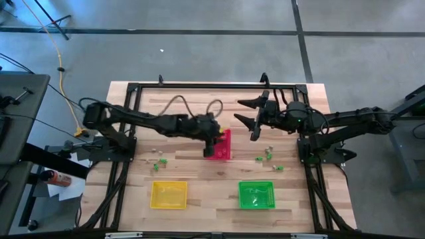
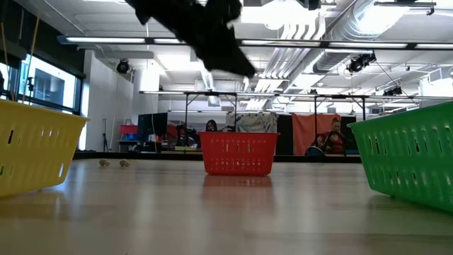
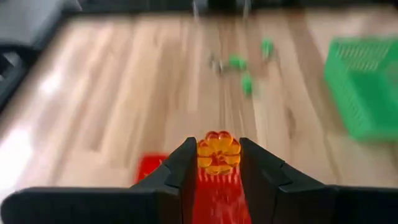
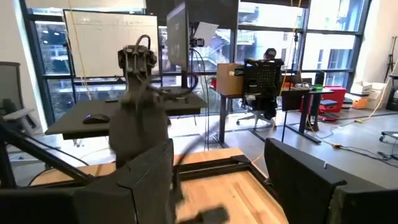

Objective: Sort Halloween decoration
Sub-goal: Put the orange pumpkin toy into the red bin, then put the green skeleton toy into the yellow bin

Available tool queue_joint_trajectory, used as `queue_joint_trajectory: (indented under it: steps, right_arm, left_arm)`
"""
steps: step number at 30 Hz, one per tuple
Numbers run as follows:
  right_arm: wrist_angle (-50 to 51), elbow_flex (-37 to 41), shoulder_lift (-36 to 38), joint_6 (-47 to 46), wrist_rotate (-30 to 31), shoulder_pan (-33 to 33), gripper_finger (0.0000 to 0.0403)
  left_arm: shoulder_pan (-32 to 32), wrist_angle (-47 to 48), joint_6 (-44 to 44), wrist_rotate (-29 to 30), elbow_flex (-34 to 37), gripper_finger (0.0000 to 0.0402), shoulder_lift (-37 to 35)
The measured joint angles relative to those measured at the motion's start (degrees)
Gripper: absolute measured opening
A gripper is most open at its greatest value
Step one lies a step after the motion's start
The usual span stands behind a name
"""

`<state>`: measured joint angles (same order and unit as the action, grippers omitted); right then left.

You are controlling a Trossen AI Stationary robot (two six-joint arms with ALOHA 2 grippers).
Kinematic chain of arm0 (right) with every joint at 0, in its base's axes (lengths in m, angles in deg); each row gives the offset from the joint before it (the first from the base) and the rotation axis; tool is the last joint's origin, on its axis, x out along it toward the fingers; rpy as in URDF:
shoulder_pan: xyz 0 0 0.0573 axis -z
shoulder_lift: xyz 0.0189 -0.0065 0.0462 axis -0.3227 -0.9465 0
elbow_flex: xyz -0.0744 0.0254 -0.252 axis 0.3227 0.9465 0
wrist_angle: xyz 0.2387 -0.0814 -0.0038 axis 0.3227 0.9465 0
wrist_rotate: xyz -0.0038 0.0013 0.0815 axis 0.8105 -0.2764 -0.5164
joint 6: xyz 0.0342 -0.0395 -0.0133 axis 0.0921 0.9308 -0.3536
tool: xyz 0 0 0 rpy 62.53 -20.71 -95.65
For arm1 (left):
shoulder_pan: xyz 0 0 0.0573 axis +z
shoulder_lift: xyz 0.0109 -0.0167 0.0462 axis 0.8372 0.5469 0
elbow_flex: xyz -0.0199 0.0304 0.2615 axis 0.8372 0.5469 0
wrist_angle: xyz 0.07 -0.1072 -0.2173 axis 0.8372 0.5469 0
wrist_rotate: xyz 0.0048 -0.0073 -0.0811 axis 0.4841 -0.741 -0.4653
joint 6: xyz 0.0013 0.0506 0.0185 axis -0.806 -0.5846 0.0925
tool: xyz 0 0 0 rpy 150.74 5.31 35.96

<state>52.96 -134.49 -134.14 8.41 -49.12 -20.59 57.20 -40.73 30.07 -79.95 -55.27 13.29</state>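
Note:
My left gripper point(image 1: 212, 138) hovers over the pink-red mesh basket point(image 1: 222, 147) at the table's middle, shut on a small orange pumpkin trinket point(image 3: 218, 152). The basket shows below the fingers in the left wrist view point(image 3: 214, 190). My right gripper point(image 1: 251, 119) is open and empty, held above the table to the right of the basket; its two fingers stand wide apart in the right wrist view point(image 4: 217, 186). Loose green and pale trinkets lie on the table left of the basket point(image 1: 159, 160) and right of it point(image 1: 267, 155). My left gripper pinches the pumpkin trinket's two opposite sides point(image 3: 200, 154) between its two fingers, at their free ends. The trinket is lifted clear, above the pink-red basket.
A yellow basket point(image 1: 169, 194) and a green basket point(image 1: 256, 194) stand near the table's front edge. In the low view the yellow basket point(image 2: 35, 152) and the green basket point(image 2: 410, 159) flank the red one point(image 2: 239, 152). A black frame point(image 1: 199, 86) borders the table.

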Motion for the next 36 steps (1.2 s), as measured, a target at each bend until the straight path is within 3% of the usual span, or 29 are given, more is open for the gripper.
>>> queue_joint_trajectory:
  steps: [8,13,20,31,36]
  right_arm:
    - [3.48,0.00,0.00,-2.38,-0.01,0.00,0.0248]
    - [3.66,0.00,0.00,-2.40,0.00,0.00,0.0248]
    - [4.67,0.00,-0.02,-3.91,-0.02,0.00,0.0248]
    - [4.69,0.00,-0.02,-3.91,-0.11,0.00,0.0248]
    - [4.55,0.00,-0.02,-3.91,-0.13,0.00,0.0248]
  left_arm:
    - [0.06,0.58,0.55,0.00,0.00,0.0088,10.10]
    - [0.12,0.53,1.14,0.87,-0.04,0.0088,12.23]
    - [0.67,0.84,1.11,1.11,0.00,0.0096,12.25]
    - [1.14,1.90,3.17,1.11,0.00,0.0186,9.70]
    - [1.43,7.72,2.69,1.12,0.00,0.0209,3.39]
